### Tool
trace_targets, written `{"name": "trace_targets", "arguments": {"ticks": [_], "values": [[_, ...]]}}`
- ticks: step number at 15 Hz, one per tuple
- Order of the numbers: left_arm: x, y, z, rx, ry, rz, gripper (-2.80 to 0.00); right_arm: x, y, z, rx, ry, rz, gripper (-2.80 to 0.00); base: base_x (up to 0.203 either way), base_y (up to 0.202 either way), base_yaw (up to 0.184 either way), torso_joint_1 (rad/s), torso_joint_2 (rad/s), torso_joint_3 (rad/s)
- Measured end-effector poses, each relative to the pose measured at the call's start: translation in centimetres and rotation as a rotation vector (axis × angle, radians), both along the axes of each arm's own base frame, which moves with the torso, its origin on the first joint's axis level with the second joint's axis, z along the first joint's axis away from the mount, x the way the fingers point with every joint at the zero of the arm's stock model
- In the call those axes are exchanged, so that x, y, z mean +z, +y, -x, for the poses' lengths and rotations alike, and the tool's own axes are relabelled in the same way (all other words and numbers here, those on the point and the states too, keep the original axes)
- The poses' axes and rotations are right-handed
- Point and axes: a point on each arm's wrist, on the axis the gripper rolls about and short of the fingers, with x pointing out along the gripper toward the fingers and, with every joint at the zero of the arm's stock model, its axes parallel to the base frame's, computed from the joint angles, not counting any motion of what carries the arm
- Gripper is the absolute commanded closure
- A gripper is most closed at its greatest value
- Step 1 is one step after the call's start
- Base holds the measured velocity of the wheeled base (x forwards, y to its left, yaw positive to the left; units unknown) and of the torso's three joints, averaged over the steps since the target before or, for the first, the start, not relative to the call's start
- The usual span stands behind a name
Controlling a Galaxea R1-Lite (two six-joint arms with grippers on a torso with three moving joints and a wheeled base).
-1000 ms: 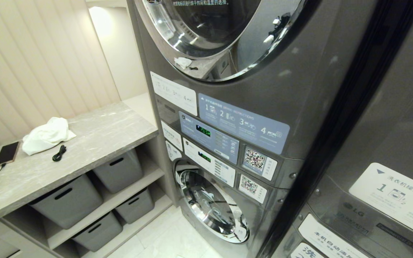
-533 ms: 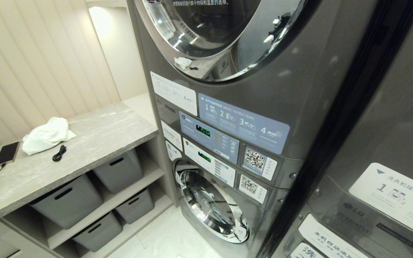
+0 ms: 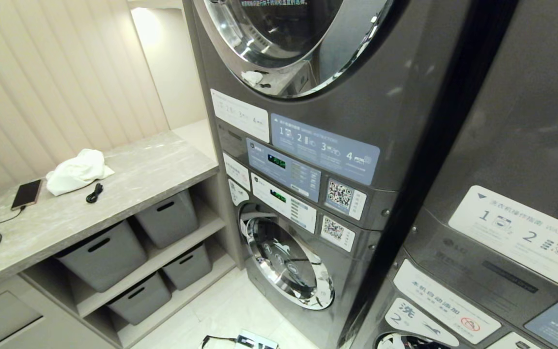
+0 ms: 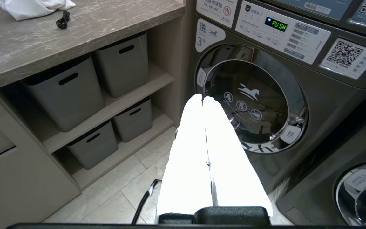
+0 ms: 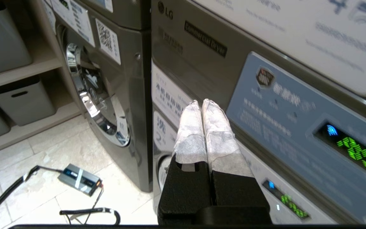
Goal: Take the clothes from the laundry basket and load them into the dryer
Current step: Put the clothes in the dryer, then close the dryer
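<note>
Head view: two stacked dark grey front-loading machines [image 3: 308, 145] stand beside a grey marble-patterned counter [image 3: 129, 184]; the upper round chrome-rimmed door [image 3: 288, 39], cut off at the frame's top edge, belongs to the dryer of the stack, and the lower round chrome-rimmed door [image 3: 288, 264] to the washer beneath it. Both doors appear shut. A second dark grey stack [image 3: 502, 194] stands to the right. On the counter lie a crumpled white cloth [image 3: 78, 170], a small coiled black cable [image 3: 95, 193] just beside it, and a dark phone [image 3: 26, 194] with a cord attached. Four grey plastic storage bins [image 3: 102, 254] fill the two shelves under the counter. No laundry basket can be made out in any view, so its place cannot be told.

Left wrist view: the left gripper [image 4: 203, 98], its fingers [image 4: 189, 152] wrapped in white, is clenched with the two tips pressed together and nothing between them. It hangs above the pale tiled floor [image 4: 113, 187], pointing towards the lower round door.

Right wrist view: the right gripper [image 5: 201, 102], fingers [image 5: 191, 133] likewise wrapped in white fabric, is clenched and empty, close in front of the blue control panel [image 5: 281, 105] of the right-hand stack. A small grey box [image 5: 79, 179] with black cords lies on the floor tiles below.
</note>
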Motion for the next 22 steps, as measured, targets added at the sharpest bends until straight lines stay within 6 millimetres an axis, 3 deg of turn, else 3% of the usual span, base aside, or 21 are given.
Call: {"name": "trace_targets", "arguments": {"ticks": [8,12,22], "values": [[0.00,0.00,0.00,0.000,0.000,0.000,0.00,0.00,0.00,0.00,0.000,0.000,0.000,0.00,-0.191,0.000,0.001,0.003,0.00,0.001],[0.00,0.00,0.00,0.000,0.000,0.000,0.00,0.00,0.00,0.00,0.000,0.001,-0.020,0.00,-0.024,0.001,-0.015,0.009,0.00,0.000],[0.00,0.00,0.00,0.000,0.000,0.000,0.00,0.01,0.00,0.00,0.000,0.000,-0.023,0.00,0.000,0.007,-0.170,0.002,0.00,0.002]]}}
